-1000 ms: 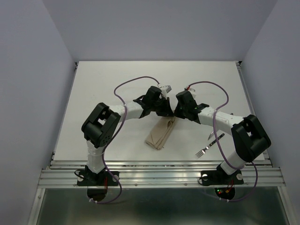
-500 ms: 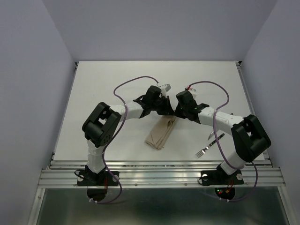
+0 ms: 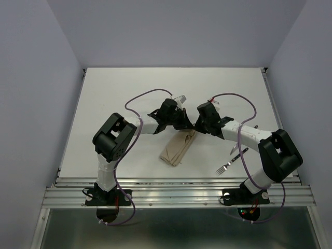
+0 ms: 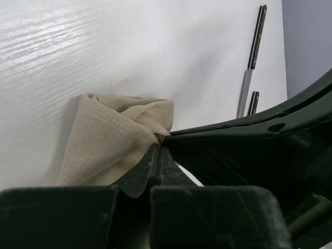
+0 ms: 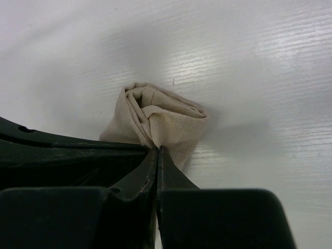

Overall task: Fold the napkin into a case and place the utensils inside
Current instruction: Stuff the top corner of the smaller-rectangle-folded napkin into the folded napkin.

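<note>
The beige napkin [image 3: 178,148] lies on the white table as a narrow folded strip, its far end raised. My left gripper [image 3: 187,126] and right gripper [image 3: 193,127] meet at that end, tip to tip, each shut on a pinch of cloth. In the left wrist view the jaws [image 4: 158,149] bite a corner of the napkin [image 4: 111,140]. The right wrist view shows the right gripper [image 5: 157,151] closed on the bunched, layered napkin [image 5: 163,118]. The fork [image 3: 229,163] lies at the right near the front edge. The knife [image 4: 251,65] lies beside the fork's dark handle [image 4: 253,102].
The right arm [image 3: 249,136] reaches over the spot just beyond the cutlery. The left arm [image 3: 129,129] stretches in from the left. A metal rail [image 3: 176,192] runs along the table's near edge. Grey walls enclose the table on three sides.
Both wrists have shifted slightly, still pinching the napkin's far end, which has moved a little with them. The fork and knife have not moved.
</note>
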`<state>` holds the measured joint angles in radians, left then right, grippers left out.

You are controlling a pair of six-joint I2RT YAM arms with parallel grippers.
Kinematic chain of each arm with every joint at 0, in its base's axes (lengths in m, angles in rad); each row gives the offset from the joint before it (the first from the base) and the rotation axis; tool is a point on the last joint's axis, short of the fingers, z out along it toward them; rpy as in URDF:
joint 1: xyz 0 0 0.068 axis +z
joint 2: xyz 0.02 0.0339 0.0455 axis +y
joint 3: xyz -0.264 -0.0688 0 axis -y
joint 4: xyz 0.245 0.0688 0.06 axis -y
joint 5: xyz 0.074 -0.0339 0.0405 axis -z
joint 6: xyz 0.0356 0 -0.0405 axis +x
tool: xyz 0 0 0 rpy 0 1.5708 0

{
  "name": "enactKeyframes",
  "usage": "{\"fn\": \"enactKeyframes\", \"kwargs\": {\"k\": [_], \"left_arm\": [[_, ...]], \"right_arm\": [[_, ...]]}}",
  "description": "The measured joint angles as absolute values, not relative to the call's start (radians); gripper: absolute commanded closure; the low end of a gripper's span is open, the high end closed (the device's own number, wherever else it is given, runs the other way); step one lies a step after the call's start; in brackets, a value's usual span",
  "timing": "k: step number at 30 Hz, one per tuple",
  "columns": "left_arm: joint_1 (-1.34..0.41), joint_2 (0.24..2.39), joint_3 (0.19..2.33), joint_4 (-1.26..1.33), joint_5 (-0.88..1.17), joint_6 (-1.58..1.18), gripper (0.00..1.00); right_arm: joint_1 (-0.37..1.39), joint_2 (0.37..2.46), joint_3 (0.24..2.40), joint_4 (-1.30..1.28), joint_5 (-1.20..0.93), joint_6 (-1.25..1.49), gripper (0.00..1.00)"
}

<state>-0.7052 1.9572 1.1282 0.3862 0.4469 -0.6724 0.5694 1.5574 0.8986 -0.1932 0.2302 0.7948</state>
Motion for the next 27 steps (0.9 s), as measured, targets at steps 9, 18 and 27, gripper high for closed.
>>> {"fn": "enactKeyframes", "kwargs": {"k": [9,18,27], "left_arm": [[-0.705,1.954,1.066,0.422,0.428,-0.713,1.00],[-0.705,1.954,1.064,0.446,0.441,-0.738,1.00],[-0.705,1.954,1.055,0.474,0.447,-0.753,1.00]], "right_arm": [[0.569,1.549,0.886,-0.188,0.229,0.835,0.99],[0.569,1.549,0.886,-0.181,0.228,0.836,0.99],[0.569,1.549,0.886,-0.178,0.228,0.836,0.99]]}}
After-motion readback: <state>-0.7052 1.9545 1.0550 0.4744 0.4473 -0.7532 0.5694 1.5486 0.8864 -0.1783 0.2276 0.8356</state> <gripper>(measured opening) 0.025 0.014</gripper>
